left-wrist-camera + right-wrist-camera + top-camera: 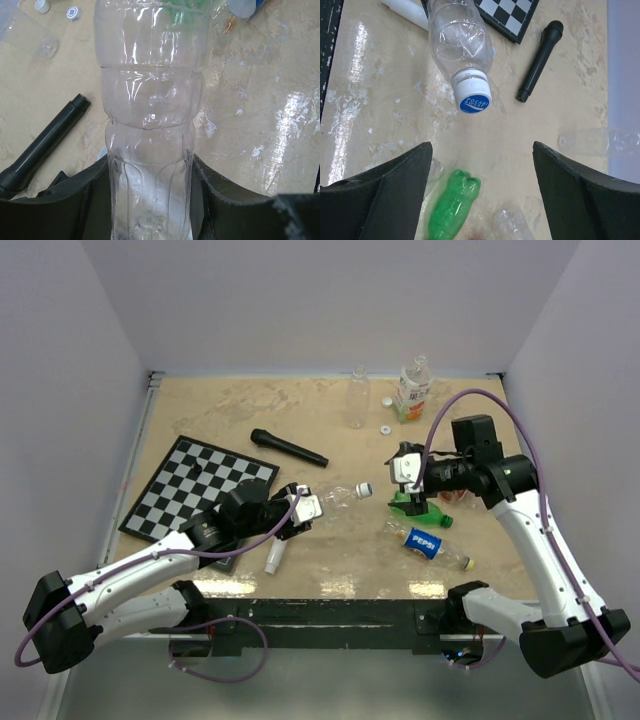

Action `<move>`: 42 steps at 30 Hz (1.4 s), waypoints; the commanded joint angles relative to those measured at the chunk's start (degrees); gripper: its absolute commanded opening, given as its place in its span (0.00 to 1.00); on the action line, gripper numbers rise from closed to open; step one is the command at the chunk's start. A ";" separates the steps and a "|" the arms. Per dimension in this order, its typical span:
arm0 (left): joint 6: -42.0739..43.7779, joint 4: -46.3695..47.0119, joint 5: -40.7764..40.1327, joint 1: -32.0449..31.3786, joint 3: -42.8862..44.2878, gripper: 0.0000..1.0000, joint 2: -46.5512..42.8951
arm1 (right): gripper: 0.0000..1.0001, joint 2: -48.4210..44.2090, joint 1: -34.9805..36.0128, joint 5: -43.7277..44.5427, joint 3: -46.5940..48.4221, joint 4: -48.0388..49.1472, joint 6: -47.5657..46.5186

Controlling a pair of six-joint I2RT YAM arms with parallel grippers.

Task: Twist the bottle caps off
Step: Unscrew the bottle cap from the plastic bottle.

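Note:
My left gripper (305,508) is shut on the lower body of a clear plastic bottle (338,496), which lies nearly level above the table. In the left wrist view the bottle (150,125) fills the gap between both black fingers. Its cap (364,489) points at my right gripper (398,472). That cap (473,97) has a white side and a blue printed top and sits on the bottle's neck. The right gripper (482,165) stands open a short way off the cap, with nothing between its fingers. Two loose white caps (386,400) (384,428) lie at the back.
A green bottle (420,508) and a Pepsi bottle (430,543) lie under the right arm. A clear bottle (357,398) and a labelled one (414,388) stand at the back. A black microphone (288,448), a chessboard (195,488) and a white cylinder (275,555) lie to the left.

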 commanded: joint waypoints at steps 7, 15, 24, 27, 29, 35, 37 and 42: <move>-0.49 2.24 0.32 0.23 1.46 0.03 -1.18 | 0.85 -1.64 -1.11 -3.62 3.00 -4.12 14.55; -0.75 2.15 0.85 0.23 1.55 0.03 -1.10 | 0.81 5.11 -1.11 -11.18 0.09 7.83 40.12; -0.58 2.15 0.50 0.23 1.46 0.03 -1.10 | 0.75 15.24 -1.11 -14.18 3.88 1.16 41.72; -0.58 2.15 0.59 0.23 1.55 0.03 -0.92 | 0.73 15.15 -1.11 -15.32 3.35 1.33 41.90; -0.75 2.15 0.85 0.23 1.55 0.03 -0.84 | 0.72 14.80 -1.11 -15.85 3.44 1.33 41.90; -0.67 2.15 0.77 0.23 1.55 0.03 -0.66 | 0.72 15.15 -1.11 -16.64 4.23 1.24 42.34; -0.67 2.15 0.68 0.23 1.55 0.03 -0.66 | 0.70 15.50 -1.02 -16.73 4.58 1.51 42.60; -0.75 2.15 0.50 0.23 1.46 0.03 -0.40 | 0.64 15.41 -0.93 -17.08 5.19 2.82 43.92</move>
